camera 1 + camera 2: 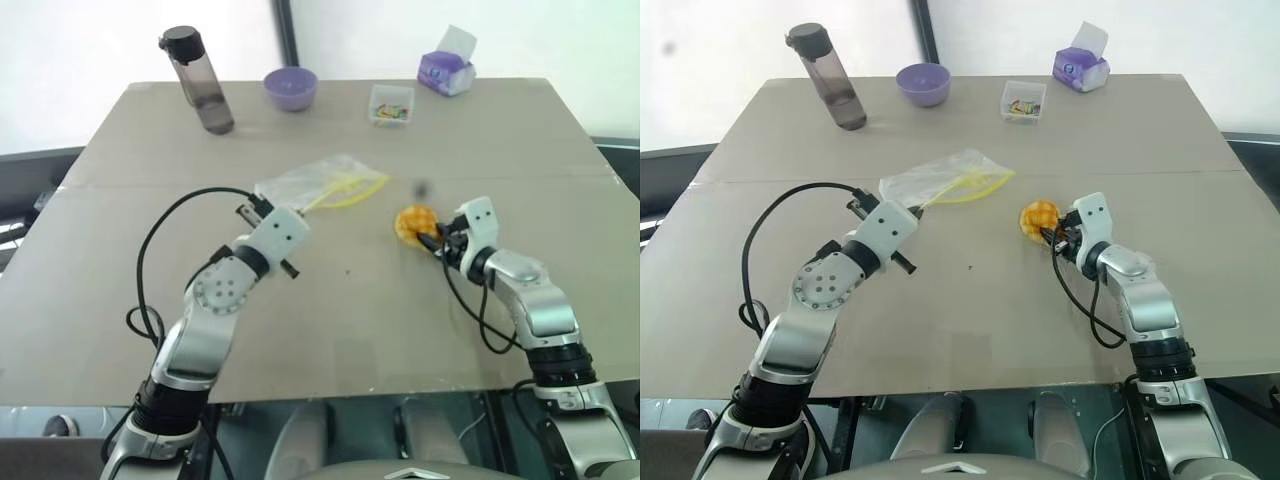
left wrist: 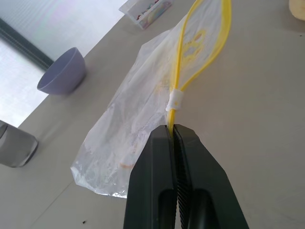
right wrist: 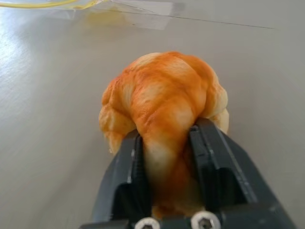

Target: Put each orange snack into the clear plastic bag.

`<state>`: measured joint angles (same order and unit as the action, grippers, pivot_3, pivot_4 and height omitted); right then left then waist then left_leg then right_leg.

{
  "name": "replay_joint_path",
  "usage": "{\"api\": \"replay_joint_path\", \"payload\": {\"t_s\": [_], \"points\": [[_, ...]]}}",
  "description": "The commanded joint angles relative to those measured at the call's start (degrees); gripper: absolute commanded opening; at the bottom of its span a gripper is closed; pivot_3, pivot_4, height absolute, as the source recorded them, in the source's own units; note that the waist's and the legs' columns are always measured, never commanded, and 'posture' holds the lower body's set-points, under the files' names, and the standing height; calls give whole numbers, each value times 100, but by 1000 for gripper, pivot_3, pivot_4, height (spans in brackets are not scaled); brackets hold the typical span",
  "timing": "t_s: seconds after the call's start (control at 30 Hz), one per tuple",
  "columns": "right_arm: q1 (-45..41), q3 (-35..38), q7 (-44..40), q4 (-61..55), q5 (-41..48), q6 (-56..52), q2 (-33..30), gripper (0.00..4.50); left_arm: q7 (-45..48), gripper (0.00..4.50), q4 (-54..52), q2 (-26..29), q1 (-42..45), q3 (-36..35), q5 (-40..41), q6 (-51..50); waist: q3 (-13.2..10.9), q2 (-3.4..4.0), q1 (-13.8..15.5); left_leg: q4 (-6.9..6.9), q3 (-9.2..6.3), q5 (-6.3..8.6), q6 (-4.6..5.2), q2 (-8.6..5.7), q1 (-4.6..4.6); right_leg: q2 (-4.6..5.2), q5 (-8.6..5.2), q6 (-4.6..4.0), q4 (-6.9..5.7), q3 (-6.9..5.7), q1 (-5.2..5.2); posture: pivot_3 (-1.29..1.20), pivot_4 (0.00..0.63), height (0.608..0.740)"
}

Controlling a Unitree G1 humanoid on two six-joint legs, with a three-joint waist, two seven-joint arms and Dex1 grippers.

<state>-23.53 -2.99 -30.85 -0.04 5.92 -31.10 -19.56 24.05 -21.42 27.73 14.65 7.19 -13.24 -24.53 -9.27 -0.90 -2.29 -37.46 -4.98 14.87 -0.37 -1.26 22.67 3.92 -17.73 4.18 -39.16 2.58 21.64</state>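
1. The bag [image 2: 138, 109] was clear, crinkly plastic with a yellow strip.
2. The snack [image 3: 162, 100] looked matt and ridged.
3. The table [image 1: 340, 310] was smooth with a faint sheen.

The orange snack [image 1: 414, 222] lies on the table [image 1: 330, 330], right of the clear plastic bag [image 1: 318, 183].

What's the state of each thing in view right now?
clear plastic bag: mouth open, empty, yellow strip pinched
left gripper: shut on the bag
orange snack: on table, outside bag, being gripped
right gripper: closing on the snack
water bottle: upright, capped
purple bowl: upright
tissue box: tissue sticking out
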Motion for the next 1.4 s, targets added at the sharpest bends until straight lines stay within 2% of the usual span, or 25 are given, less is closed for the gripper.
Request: {"api": "replay_joint_path", "payload": {"t_s": [0.03, 0.47, 1.0, 1.4], "points": [[81, -195, -130, 149, -23, -171, -101, 842, 6, 0, -30, 18, 36, 42, -50, 154, 0, 0, 0, 0, 0, 0, 0, 0, 0, 0, 0, 0, 0, 0, 0, 0, 150, 740], [-285, -392, -816, -762, 750, -638, -82, 842, 177, 0, -14, 230, 5, 300, -239, 485, -2, 3, -6, 1, 1, 2, 3, 2, 2, -2, 0, 0, 0, 2, 3, 0, 150, 740], [-136, -253, -989, -1203, 1347, -831, -191, 842, 244, 0, 168, 457, -104, 428, -555, 906, -3, 3, 5, 2, -7, 2, 3, -2, 11, 2, 0, 0, 10, -6, 4, 0, 150, 740], [-390, -263, -623, -760, 1271, -812, -45, 842, 302, 0, 42, 344, -149, 399, -432, 990, -3, 3, 5, 2, -8, 2, 4, -2, 11, 2, 0, 0, 9, -7, 4, 0, 150, 740]]}}
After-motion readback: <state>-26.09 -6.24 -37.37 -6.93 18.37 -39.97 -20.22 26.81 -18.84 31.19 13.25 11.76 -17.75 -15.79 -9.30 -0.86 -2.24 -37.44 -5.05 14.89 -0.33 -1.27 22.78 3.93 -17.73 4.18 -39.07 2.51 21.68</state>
